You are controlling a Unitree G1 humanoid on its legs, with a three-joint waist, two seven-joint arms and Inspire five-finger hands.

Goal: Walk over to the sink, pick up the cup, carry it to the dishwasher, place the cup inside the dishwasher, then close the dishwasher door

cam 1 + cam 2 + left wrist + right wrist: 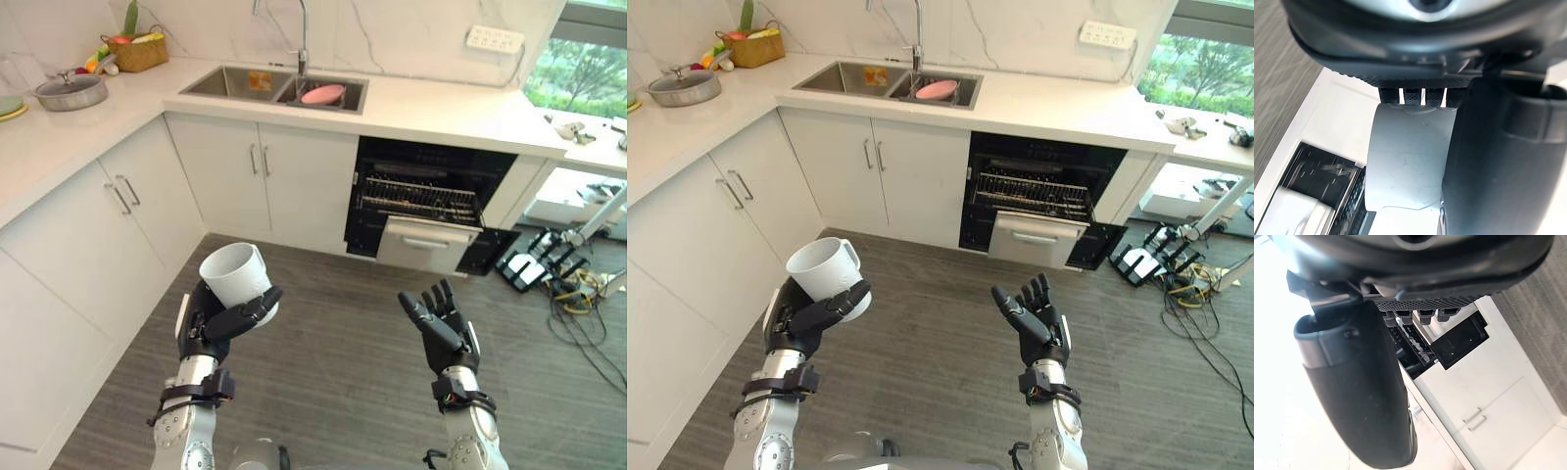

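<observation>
Cup [237,279] in curled left hand [203,328], mouth up, axis tilted leftward; right hand [446,333] empty, fingers straight.

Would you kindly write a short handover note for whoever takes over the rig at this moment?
Left hand: fingers curled round the white cup, held over the floor.
Right hand: open, empty.
Dishwasher, under the counter right of the sink: open, rack showing.
Done: cup picked up.
Left: walk to the dishwasher, place the cup inside, close it.
</observation>
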